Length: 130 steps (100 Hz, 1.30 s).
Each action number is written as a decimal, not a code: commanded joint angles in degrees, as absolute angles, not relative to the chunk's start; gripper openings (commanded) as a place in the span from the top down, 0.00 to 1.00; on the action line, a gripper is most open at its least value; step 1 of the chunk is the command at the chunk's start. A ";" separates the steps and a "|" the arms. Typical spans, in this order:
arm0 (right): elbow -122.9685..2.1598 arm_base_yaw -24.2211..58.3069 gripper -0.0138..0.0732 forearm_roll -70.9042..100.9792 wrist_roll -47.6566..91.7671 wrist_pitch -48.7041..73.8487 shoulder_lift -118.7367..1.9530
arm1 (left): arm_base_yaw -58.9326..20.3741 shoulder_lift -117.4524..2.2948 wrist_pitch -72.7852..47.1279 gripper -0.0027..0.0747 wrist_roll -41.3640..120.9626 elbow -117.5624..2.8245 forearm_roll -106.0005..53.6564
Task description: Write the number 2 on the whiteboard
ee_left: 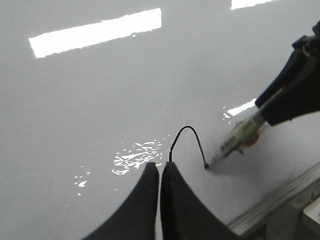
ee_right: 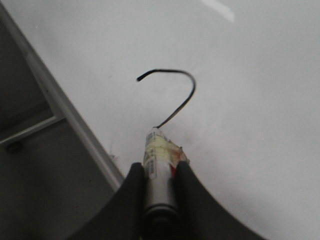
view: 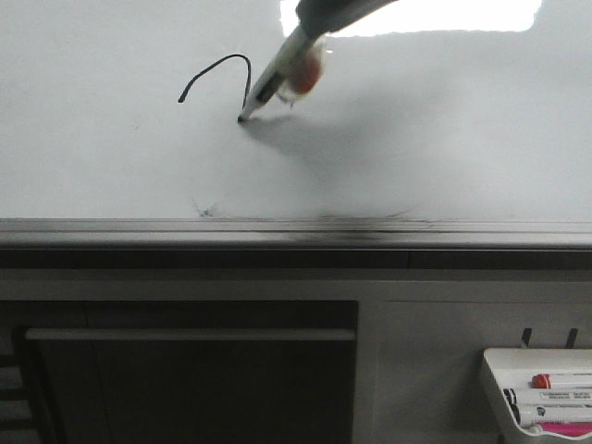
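The whiteboard (view: 444,139) fills the far part of the front view. On it is a thin black hooked arc (view: 222,63), the only part of the number 2 that shows. My right gripper (ee_right: 159,167) is shut on a white marker (ee_right: 157,150), tilted, with its black tip (view: 242,118) touching the board at the arc's lower end. The arc also shows in the right wrist view (ee_right: 185,80) and in the left wrist view (ee_left: 187,129). My left gripper (ee_left: 160,167) is shut and empty, hovering over the board beside the arc's start. It is out of the front view.
The board's grey metal rim (view: 296,231) runs across the near side, with a small dark smudge (view: 203,209) just behind it. A white marker tray (view: 490,370) with several markers hangs at the lower right. A dark cabinet front (view: 185,370) lies below the rim.
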<state>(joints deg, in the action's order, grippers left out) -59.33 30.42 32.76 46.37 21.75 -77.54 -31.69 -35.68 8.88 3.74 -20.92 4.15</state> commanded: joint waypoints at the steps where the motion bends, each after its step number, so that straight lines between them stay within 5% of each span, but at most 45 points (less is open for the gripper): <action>1: -60.12 32.61 0.90 32.84 46.04 17.66 -78.15 | -31.62 -35.67 13.89 0.99 3.15 -22.90 3.53; 22: -60.24 36.05 0.90 32.84 45.96 13.05 -80.68 | -31.62 -35.67 13.89 0.99 3.15 -22.90 3.53; 57: -54.99 27.34 0.90 32.72 43.76 18.81 -74.82 | -31.62 -35.67 13.89 0.99 3.15 -22.90 3.78; 95: -54.76 30.80 0.90 33.28 44.07 26.80 -70.18 | -35.80 -37.76 13.29 0.99 3.15 -22.90 13.74; 104: -57.58 32.78 0.90 33.15 44.95 32.34 -70.00 | -40.20 -41.00 13.43 0.90 3.15 -22.90 18.38; 119: -60.41 35.76 0.90 31.99 45.32 33.19 -70.00 | -47.14 -48.63 15.60 0.58 3.15 -22.90 19.65; 130: -60.94 37.41 0.90 31.83 45.32 33.55 -70.00 | -47.11 -54.37 21.01 0.53 3.28 -22.90 17.02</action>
